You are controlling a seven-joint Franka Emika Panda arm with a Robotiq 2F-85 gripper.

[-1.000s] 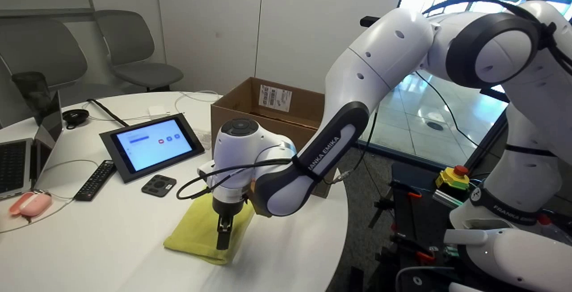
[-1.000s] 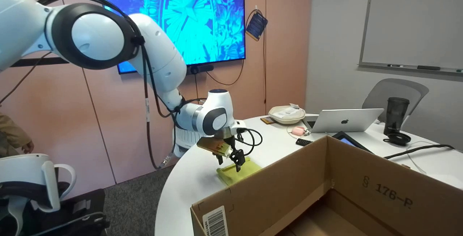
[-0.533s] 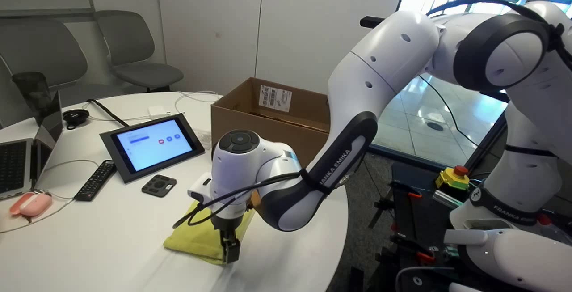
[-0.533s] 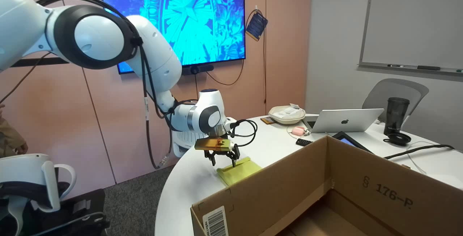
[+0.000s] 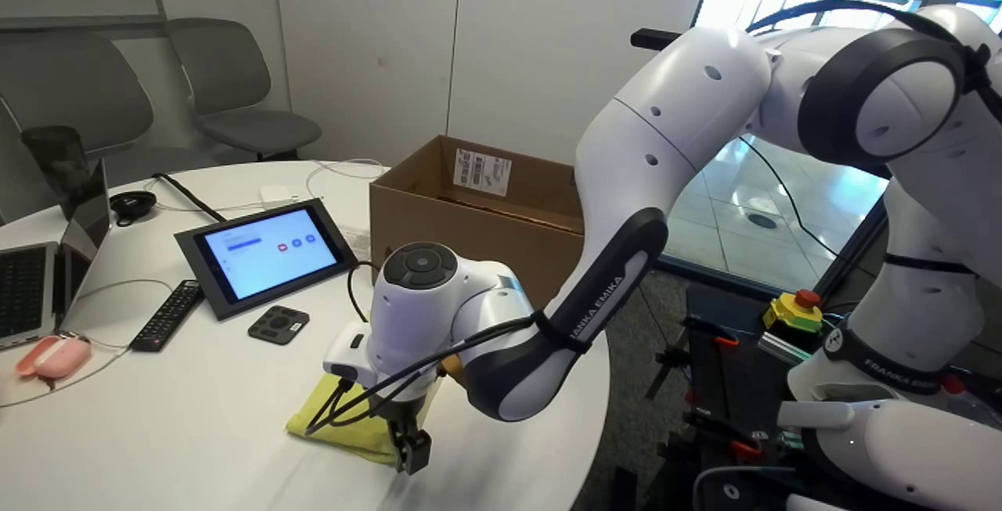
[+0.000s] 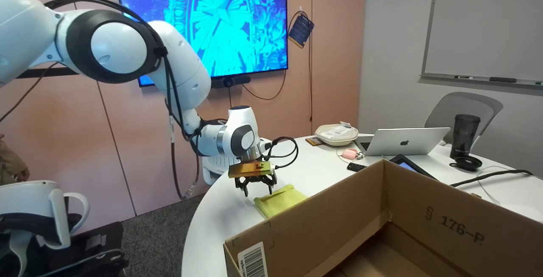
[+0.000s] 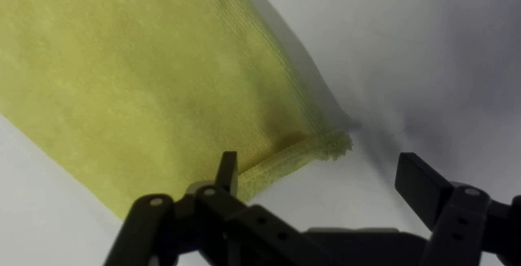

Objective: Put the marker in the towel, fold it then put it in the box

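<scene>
The towel shows napped, rib-edged cloth against the smooth surface, as my matt end effector contrasts with my glossy, plastic-looking arm; the box is matt cardboard with a paper label.

I work in an office meeting room.
Grey chairs stand near my round-edged white bench, which carries a laptop and a tablet-like panel; on the walls I see a screen reading "Berkeley" and a whiteboard.

The arm is white and rounded, with black rings; above the dark gripper, black cables make loops.
</scene>
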